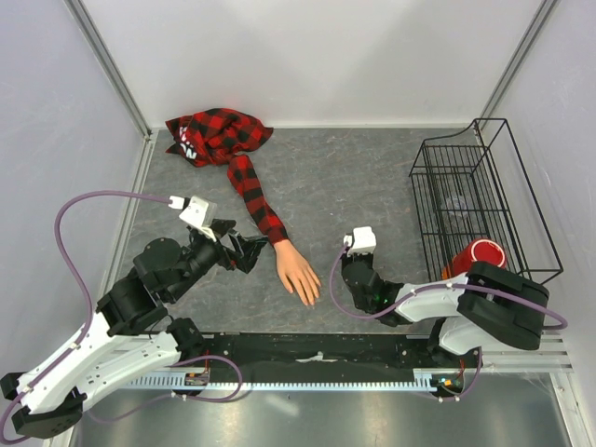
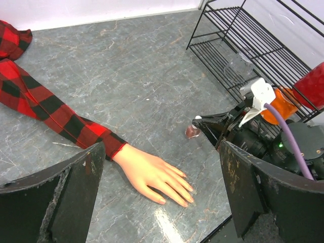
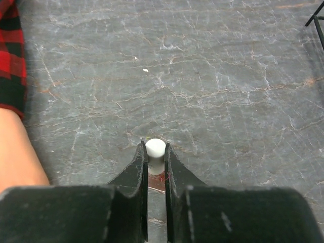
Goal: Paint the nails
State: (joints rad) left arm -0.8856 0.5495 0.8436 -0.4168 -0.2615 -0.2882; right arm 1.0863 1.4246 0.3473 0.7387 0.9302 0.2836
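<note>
The peach mannequin hand [image 1: 297,271] lies palm down on the grey floor, coming out of a red-and-black plaid sleeve [image 1: 258,197]. Its nails [image 1: 312,298] [image 2: 186,193] are tiny and look bare. My left gripper [image 1: 250,251] [image 2: 162,148] is open and empty, hovering by the cuff and wrist. My right gripper [image 1: 345,253] [image 3: 156,153] is shut on a small reddish bottle with a white cap [image 3: 155,148], standing on the floor right of the hand. The bottle also shows in the left wrist view [image 2: 192,132]. The hand's edge [image 3: 15,162] shows in the right wrist view.
A black wire rack [image 1: 477,186] [image 2: 253,45] stands at the right with a clear glass [image 1: 456,203] in it. A red cup [image 1: 478,253] [image 2: 313,83] lies at the rack's near end. The shirt's crumpled body [image 1: 214,135] lies at the back left.
</note>
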